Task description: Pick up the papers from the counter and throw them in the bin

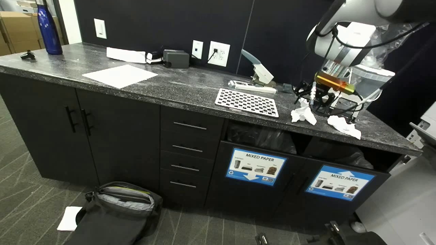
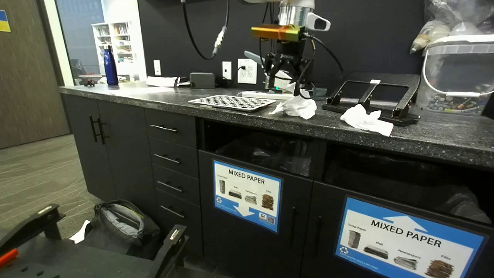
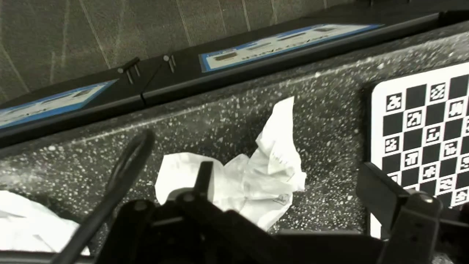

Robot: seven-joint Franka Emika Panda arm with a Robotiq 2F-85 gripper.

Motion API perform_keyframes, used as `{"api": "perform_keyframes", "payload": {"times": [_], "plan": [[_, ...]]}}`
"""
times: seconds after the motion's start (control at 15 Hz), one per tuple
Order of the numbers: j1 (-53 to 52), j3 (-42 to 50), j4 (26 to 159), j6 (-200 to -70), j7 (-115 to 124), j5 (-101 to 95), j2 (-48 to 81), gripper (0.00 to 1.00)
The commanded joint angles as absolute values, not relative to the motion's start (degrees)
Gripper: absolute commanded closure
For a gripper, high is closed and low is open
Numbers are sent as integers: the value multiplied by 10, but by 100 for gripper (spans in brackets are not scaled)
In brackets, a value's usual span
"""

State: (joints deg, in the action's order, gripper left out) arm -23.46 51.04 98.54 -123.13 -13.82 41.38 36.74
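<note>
White paper wad [image 3: 256, 183] by my wide-spread, empty gripper [image 3: 287, 181]; likely pick stage: I should centre, lower, pinch.

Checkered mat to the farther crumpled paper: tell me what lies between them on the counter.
Another crumpled paper lies between the checkered mat and the farther paper, in both exterior views and the wrist view.

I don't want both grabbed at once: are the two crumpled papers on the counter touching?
Apart. Both exterior views show bare counter between the paper nearer the checkered mat and the farther paper.
</note>
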Motion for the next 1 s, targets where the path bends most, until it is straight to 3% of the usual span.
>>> {"api": "perform_keyframes", "payload": {"times": [0.0, 0.2, 0.27, 0.33, 0.8, 0.93], "plan": [[-90, 362, 855, -1285, -84, 332, 422, 0], [-2, 255, 796, -1325, -15, 196, 449, 0], [19, 228, 786, -1334, 2, 161, 458, 25], [37, 208, 769, -1312, 18, 133, 461, 27], [83, 139, 730, -1204, 67, 37, 458, 82], [81, 129, 737, -1177, 66, 25, 448, 92]]}}
